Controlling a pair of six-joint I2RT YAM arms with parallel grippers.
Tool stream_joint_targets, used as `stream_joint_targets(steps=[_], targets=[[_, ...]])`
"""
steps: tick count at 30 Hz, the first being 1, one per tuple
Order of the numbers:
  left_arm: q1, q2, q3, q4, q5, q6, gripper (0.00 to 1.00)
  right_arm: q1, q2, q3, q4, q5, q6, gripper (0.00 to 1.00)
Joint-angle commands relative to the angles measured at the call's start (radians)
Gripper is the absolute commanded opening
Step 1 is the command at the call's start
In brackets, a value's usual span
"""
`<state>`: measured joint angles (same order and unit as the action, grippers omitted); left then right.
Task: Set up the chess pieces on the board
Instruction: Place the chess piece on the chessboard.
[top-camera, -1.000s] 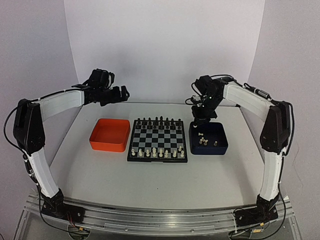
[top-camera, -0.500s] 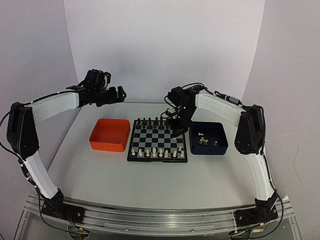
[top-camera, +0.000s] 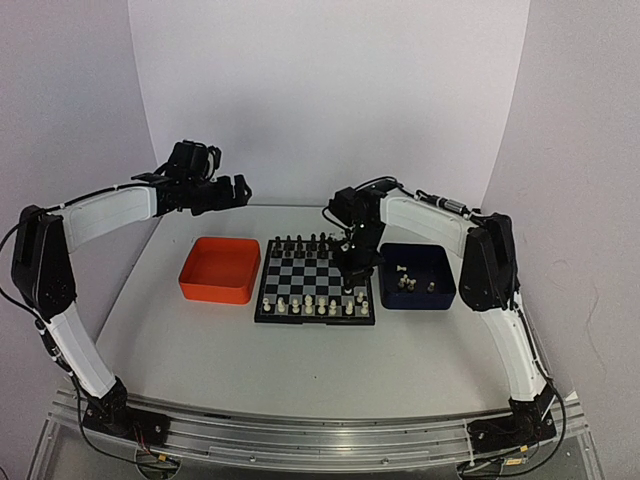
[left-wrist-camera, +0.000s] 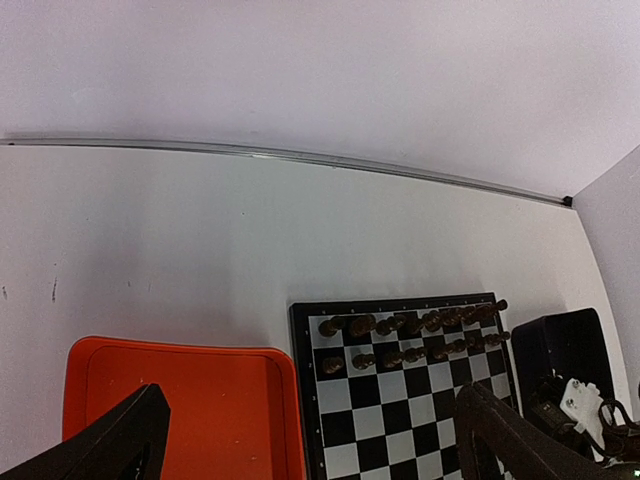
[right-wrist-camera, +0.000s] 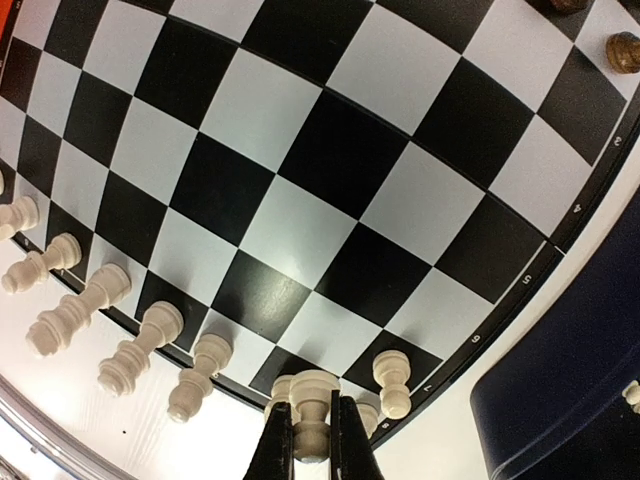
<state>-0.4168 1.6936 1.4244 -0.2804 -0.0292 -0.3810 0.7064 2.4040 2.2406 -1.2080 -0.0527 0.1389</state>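
The board (top-camera: 310, 275) lies mid-table, with black pieces (top-camera: 315, 243) on its far rows and cream-white chess pieces (top-camera: 308, 303) on its near rows. My right gripper (top-camera: 350, 284) hangs over the board's near right corner. In the right wrist view the right gripper (right-wrist-camera: 312, 404) is shut on a white pawn (right-wrist-camera: 313, 385), held upright just above the near rows beside another pawn (right-wrist-camera: 392, 380). My left gripper (top-camera: 235, 190) is raised behind the orange tray. Its fingers (left-wrist-camera: 110, 450) stand wide apart with nothing between them.
The orange tray (top-camera: 220, 270) sits left of the board and shows nothing inside. A dark blue tray (top-camera: 440, 270) to the right holds several white pieces (top-camera: 405, 283). The table's back edge and the wall lie behind.
My right arm has swung left from over the blue tray to above the board's near right corner, carrying the white pawn. The left arm has hardly moved.
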Motion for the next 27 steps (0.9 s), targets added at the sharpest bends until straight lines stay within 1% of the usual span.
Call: stream_joint_targets(steps=[1, 18, 27], targets=[[0.005, -0.049, -0.007, 0.019, -0.006, 0.022, 1.0, 0.008, 0.037, 0.046, -0.024, -0.007, 0.007, 0.0], [0.006, -0.055, -0.015, 0.021, -0.006, 0.04, 1.0, 0.009, 0.075, 0.042, -0.025, 0.014, 0.025, 0.0], [0.006, -0.052, -0.012, 0.017, -0.009, 0.045, 1.0, 0.01, 0.08, 0.04, -0.024, -0.001, 0.041, 0.08]])
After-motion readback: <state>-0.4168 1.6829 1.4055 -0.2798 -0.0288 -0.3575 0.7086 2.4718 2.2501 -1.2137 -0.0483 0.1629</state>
